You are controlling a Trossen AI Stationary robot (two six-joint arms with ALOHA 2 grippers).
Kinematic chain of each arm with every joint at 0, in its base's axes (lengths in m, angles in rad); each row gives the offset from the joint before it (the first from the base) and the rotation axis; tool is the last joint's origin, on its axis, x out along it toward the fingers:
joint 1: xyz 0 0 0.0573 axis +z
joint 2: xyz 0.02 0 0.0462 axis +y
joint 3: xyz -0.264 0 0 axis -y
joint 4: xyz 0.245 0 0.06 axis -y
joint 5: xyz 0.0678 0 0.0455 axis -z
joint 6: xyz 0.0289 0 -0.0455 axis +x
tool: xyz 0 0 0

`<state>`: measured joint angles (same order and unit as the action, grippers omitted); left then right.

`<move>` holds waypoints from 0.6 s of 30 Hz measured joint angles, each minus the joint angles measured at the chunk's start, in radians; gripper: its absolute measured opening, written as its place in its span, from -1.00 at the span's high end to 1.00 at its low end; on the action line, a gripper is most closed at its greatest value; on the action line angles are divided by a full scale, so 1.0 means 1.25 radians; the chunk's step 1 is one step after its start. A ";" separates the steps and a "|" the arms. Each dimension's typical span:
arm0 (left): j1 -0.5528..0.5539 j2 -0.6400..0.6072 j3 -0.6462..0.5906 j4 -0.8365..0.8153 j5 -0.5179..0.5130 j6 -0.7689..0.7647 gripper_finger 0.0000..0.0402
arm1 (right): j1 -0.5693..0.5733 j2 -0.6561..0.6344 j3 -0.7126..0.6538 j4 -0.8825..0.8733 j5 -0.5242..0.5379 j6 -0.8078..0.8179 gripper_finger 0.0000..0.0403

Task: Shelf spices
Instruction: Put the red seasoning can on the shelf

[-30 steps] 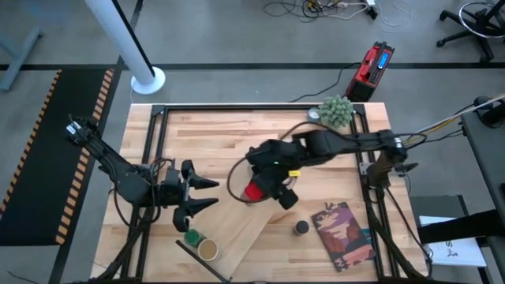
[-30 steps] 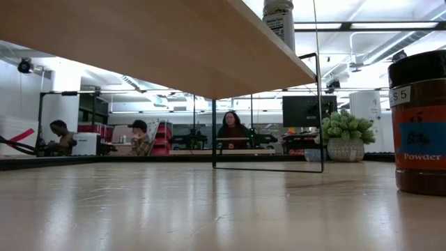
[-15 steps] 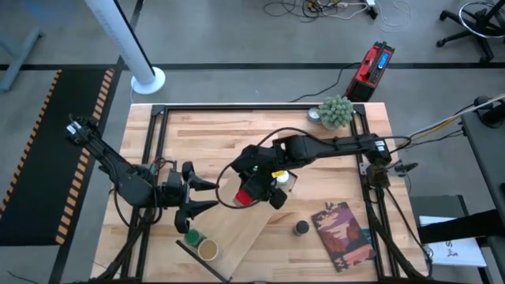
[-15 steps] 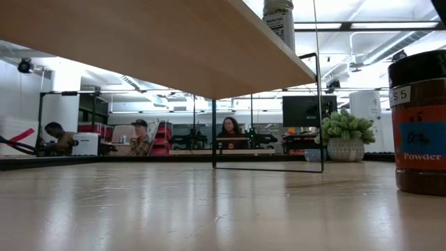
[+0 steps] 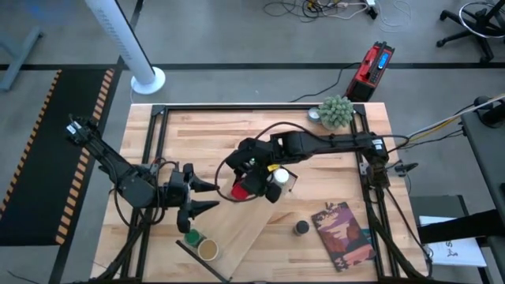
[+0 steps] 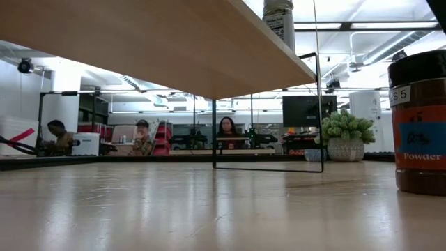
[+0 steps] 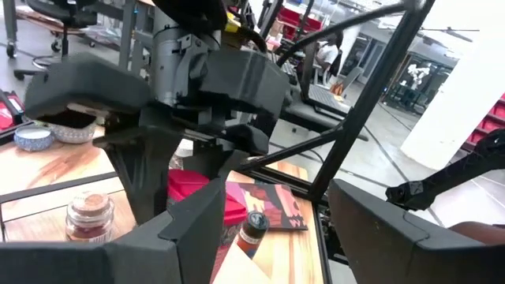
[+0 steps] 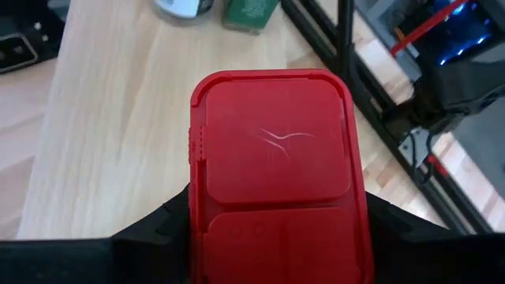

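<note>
Right claw (image 5: 241,189) clamped on red jar (image 5: 239,190), poised over pale shelf board (image 5: 237,225) near worktop (image 5: 205,134) centre; in right wrist view, dark fingers (image 8: 150,229) press both sides of red lid. Left claw (image 5: 207,195) just beside shelf's near-left part, fingers parted, empty. Green-topped jar (image 5: 191,237) and tan-topped jar (image 5: 207,249) touching, at shelf end by black rail. White-topped jar (image 5: 279,177) beside right claw. Black-topped jar (image 5: 301,228) on worktop next to book (image 5: 343,234). Potted plant (image 5: 335,111) at far right corner.

Beyond my table: grey concrete floor (image 5: 237,47); white pillar (image 5: 126,39) on round base; hazard-striped mat (image 5: 47,158) beside pillar; ceiling strip lights (image 6: 334,28).
</note>
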<state>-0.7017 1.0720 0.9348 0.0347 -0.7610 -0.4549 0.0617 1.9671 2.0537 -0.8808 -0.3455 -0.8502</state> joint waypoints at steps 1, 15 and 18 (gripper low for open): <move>0.000 0.000 0.000 0.000 -0.002 0.000 -0.07 | -0.002 0.000 0.000 0.008 -0.003 -0.001 0.04; 0.000 -0.021 0.000 -0.003 -0.021 0.022 -0.07 | -0.020 0.017 -0.001 0.030 -0.029 -0.026 0.04; 0.000 -0.027 0.000 -0.010 -0.021 0.022 -0.07 | -0.019 0.038 0.005 0.022 -0.027 -0.030 0.05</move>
<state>-0.7013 1.0379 0.9348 0.0218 -0.7872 -0.4278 0.0383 2.0145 2.0601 -0.8533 -0.3792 -0.8875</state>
